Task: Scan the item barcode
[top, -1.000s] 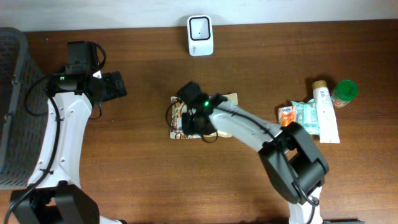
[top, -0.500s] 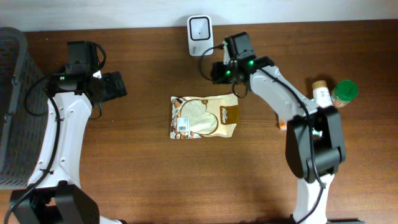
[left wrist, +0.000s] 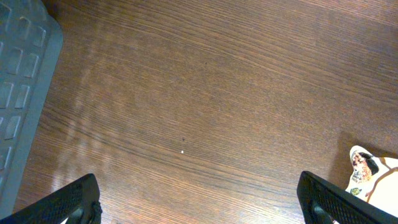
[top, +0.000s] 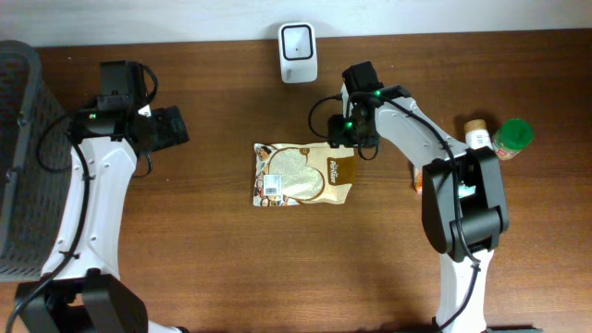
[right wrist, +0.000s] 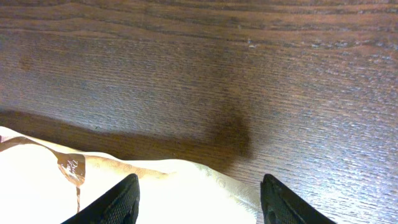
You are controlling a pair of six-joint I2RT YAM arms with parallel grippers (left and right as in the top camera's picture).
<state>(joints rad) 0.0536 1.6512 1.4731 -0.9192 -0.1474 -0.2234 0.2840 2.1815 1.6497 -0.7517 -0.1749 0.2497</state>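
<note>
Snack pouch [top: 303, 174] lies flat on the tabletop [top: 203, 268], long axis left to right, its right end just under my nearer right gripper [top: 357, 141], jaws partly open, empty.

A flat cream-and-brown printed pouch [top: 303, 173] lies face up near the middle of the brown wooden desk [top: 185, 259], its long side running left to right. A small white label [top: 271, 185] with dark markings, too small to read, sits at its left end towards the near edge. Well apart from it, at the far edge of the desk, a white rounded box-shaped scanner [top: 298, 40] shows a dark square window on top.
</note>
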